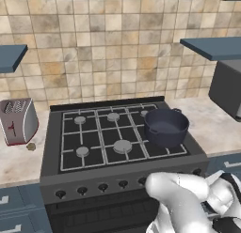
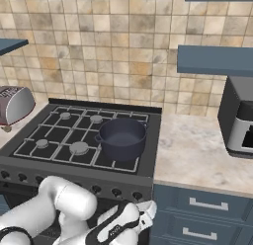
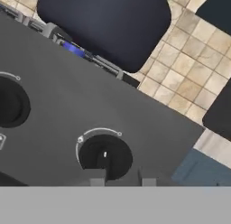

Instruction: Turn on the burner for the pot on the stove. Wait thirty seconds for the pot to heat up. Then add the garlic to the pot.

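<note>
The pot point(image 1: 165, 127) sat on the front right burner of the stove point(image 1: 84, 168), its dark interior showing nothing inside. In the hand view, blue flame point(image 3: 73, 49) showed beneath the pot's base. The garlic point(image 1: 31, 146) lay on the tabletop point(image 1: 19, 164) left of the stove, just beside the front of the silver toaster point(image 1: 18, 120). The arm reached low in front of the range, with the gripper point(image 3: 119, 178) up against the front panel at the rightmost knob point(image 3: 105, 156); its two finger tips point(image 3: 96, 177) stood at either side of the knob's lower edge, close together, though whether they actually pinched the knob could not be made out. A neighbouring knob point(image 3: 12, 102) sat to its left. Right of the stove, a dark appliance point(image 2: 239, 115) stood on the speckled tabletop under a blue shelf point(image 2: 215, 60).
</note>
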